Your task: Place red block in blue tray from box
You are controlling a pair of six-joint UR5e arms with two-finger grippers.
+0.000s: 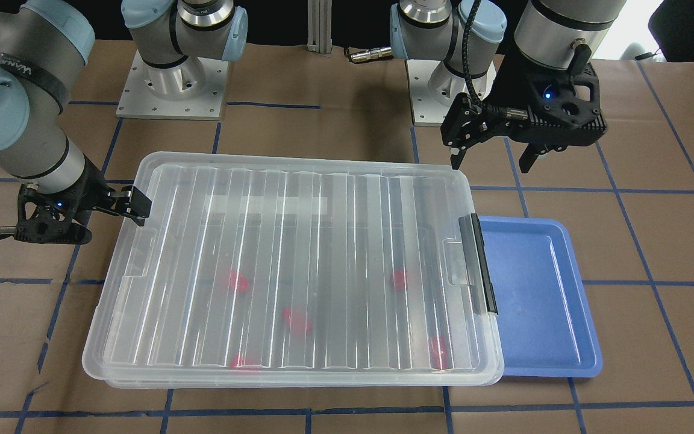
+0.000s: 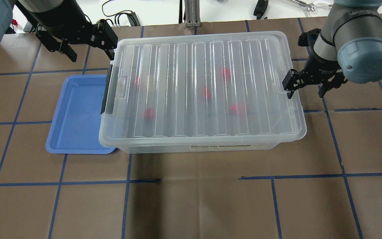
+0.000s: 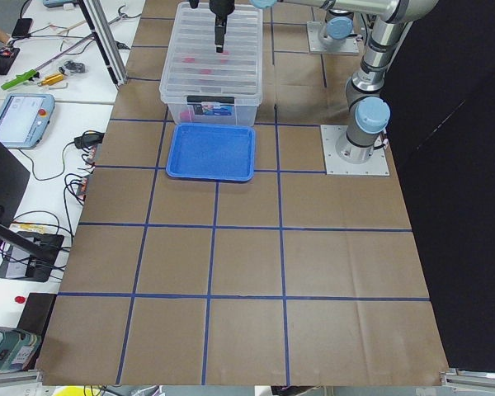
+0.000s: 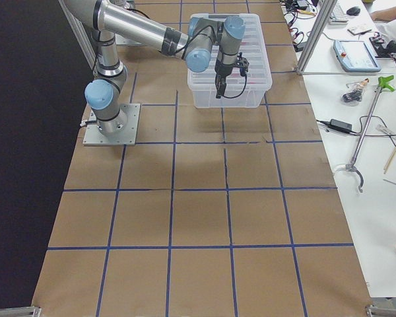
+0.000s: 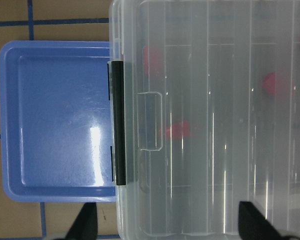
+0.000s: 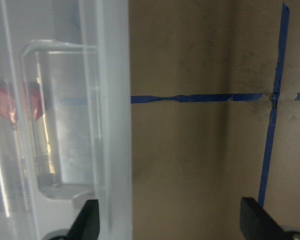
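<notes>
The left jaws hang spread wide and empty near the far corner of the box [image 2: 164,148], at the end with the black latch [image 2: 106,89]. Beside that end the blue tray [image 2: 78,109] lies bare on the surface [image 2: 191,205], its long edge right against the box's rim. The box has its ribbed lid [image 2: 264,109] on. Five red blocks [image 2: 149,114] lie scattered inside and show only as blurs through the lid. At the box's other short end the right jaws are also wide and hold nothing. One finger is at the lid's rim by the handle recess and the other is over bare surface. The step in hand looks like opening the box, since no block can be reached until the lid is off. The next move probably calls for gripping the lid's rim with the right jaws and lifting the lid clear without shoving the box over the tray.
</notes>
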